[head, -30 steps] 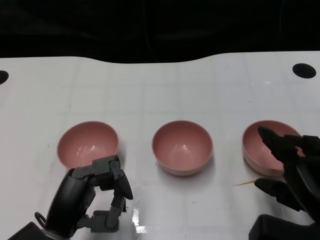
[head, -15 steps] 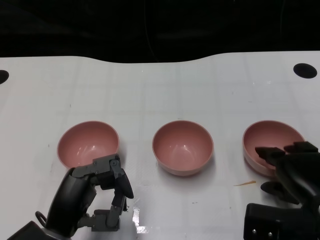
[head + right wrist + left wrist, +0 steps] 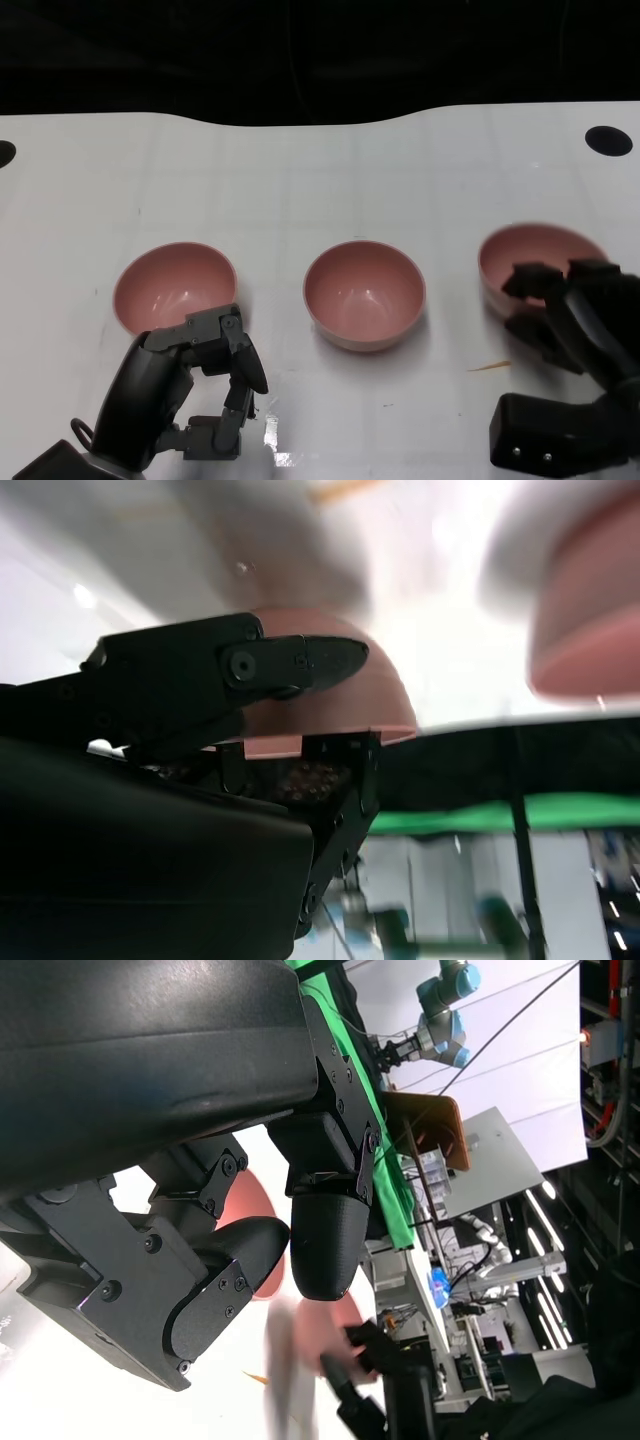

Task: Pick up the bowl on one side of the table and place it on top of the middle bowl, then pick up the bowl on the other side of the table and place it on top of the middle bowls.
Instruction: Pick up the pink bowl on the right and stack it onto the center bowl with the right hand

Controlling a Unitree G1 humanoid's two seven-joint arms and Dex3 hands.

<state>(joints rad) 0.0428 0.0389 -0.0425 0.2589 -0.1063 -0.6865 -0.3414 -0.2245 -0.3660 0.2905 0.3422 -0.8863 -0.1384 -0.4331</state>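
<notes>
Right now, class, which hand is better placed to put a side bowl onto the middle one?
The right hand. Its fingers already grip the right bowl, which looks lifted and tilted. The left hand only sits beside the left bowl, holding nothing.

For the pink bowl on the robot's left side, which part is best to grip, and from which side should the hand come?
Probably the near rim of the left bowl, from the robot's side. It stands upright with its mouth open, so fingers can go inside and the thumb outside the thin wall. The left hand is just in front of that rim.
</notes>
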